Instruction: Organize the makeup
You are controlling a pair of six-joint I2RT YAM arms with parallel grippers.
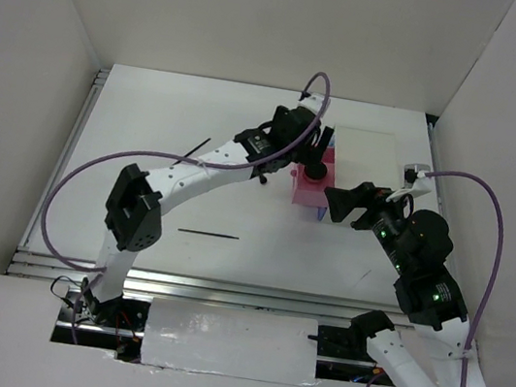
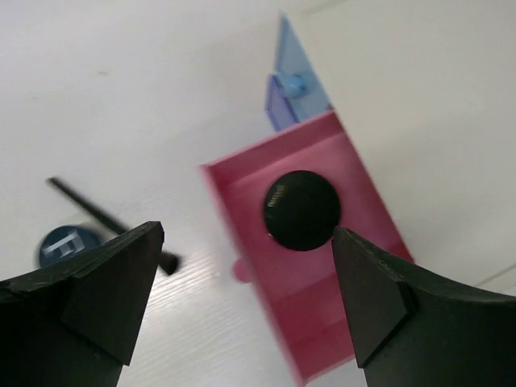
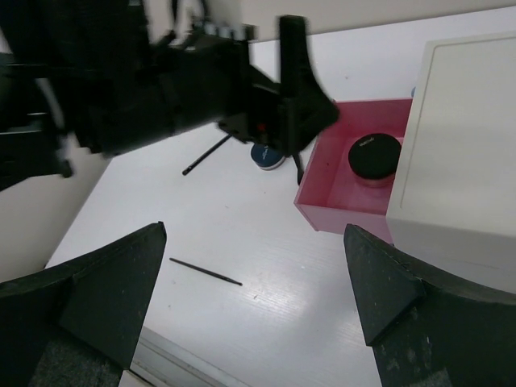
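A round black compact [image 2: 301, 210] lies in the pulled-out pink drawer [image 2: 322, 290] of the white box [image 1: 372, 158]. My left gripper [image 2: 247, 240] hangs open just above it, and nothing is between its fingers. On the table left of the drawer are a blue-topped compact [image 2: 66, 244] and a thin black pencil [image 2: 89, 208]. Another thin pencil [image 1: 207, 234] lies alone nearer the front. My right gripper [image 3: 255, 234] is open and empty, in front of the drawer [image 3: 339, 218] with the compact [image 3: 374, 155] in its view.
A blue drawer [image 2: 292, 89] stands partly open beside the pink one. The left arm [image 3: 161, 89] stretches across the table's middle to the box [image 3: 459, 161]. White walls close in the table on three sides.
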